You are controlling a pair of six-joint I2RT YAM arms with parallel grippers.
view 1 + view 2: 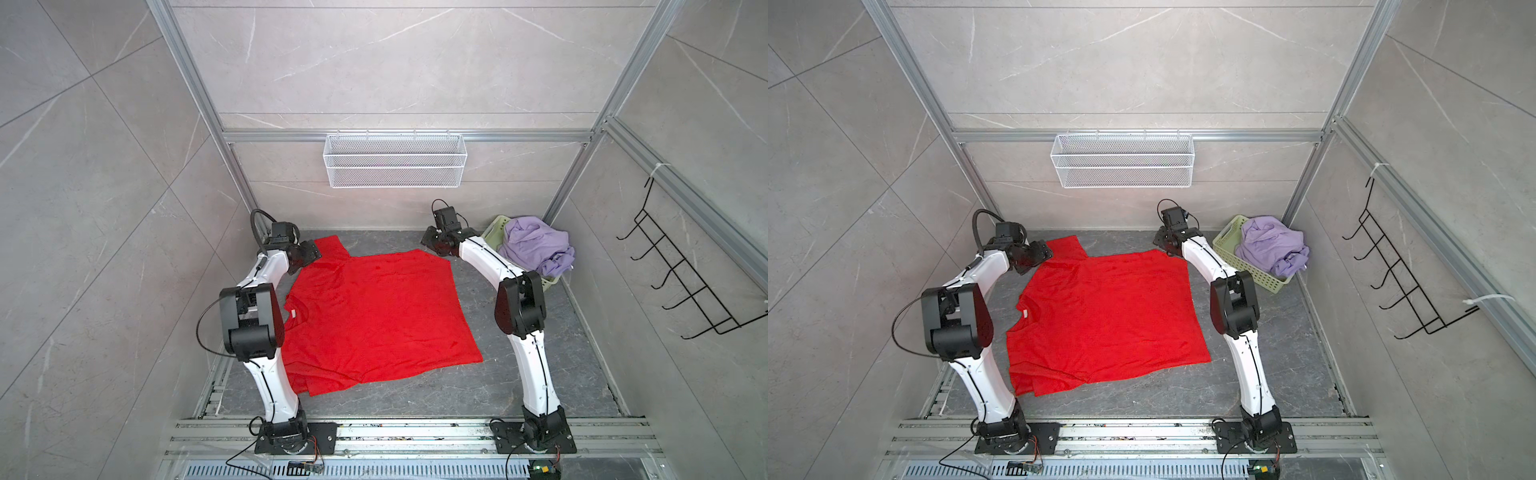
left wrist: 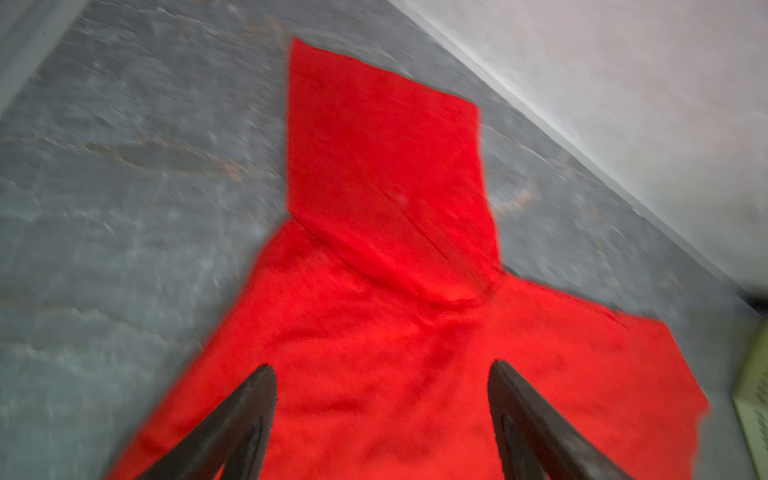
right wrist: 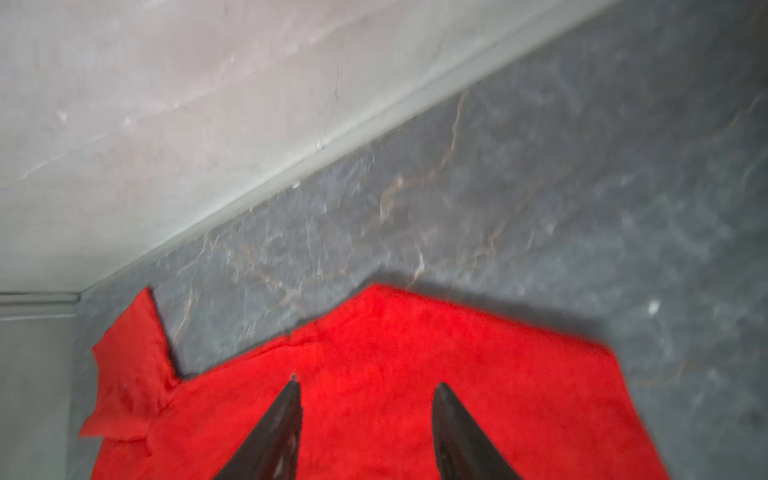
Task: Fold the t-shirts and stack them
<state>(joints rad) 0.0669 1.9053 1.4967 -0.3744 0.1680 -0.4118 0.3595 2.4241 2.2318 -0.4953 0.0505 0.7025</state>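
On the dark surface [image 1: 478, 395]: the red t-shirt [image 1: 374, 316] lies spread almost flat. Its collar and white neck label [image 1: 293, 312] are toward the left arm and its hem toward the right arm.
Sleeves: the far sleeve [image 1: 328, 247] points toward the back wall. The near sleeve [image 1: 307, 382] lies rumpled at the near edge.
In the green basket [image 1: 1229, 245]: the lilac t-shirt [image 1: 536, 245] sits crumpled and heaped above the rim in the back right corner, apart from the red one.
Left pincer [image 2: 382, 365]: it is over the far shoulder, just short of the far sleeve. The jaws stand wide with nothing between them. The wrist view is blurred, but the tips are above the cloth, not touching it.
Right pincer [image 3: 368, 381]: it is over the far hem corner. The jaws are parted less widely than the left and grip nothing.
Handling: the shirt looks light, limp and thin. It will probably sag, drag and wrinkle rather than keep its shape. It is neither fragile nor slippery.
Where to hold: pinch the far shoulder seam and the far hem corner. Take both layers at the very edge so the fold line between the two grips stays straight.
Likely step: probably the start of the first lengthwise fold, with the lilac shirt not yet begun.
Risk: a pinch that catches only the top layer would probably open the shirt up instead of folding it.
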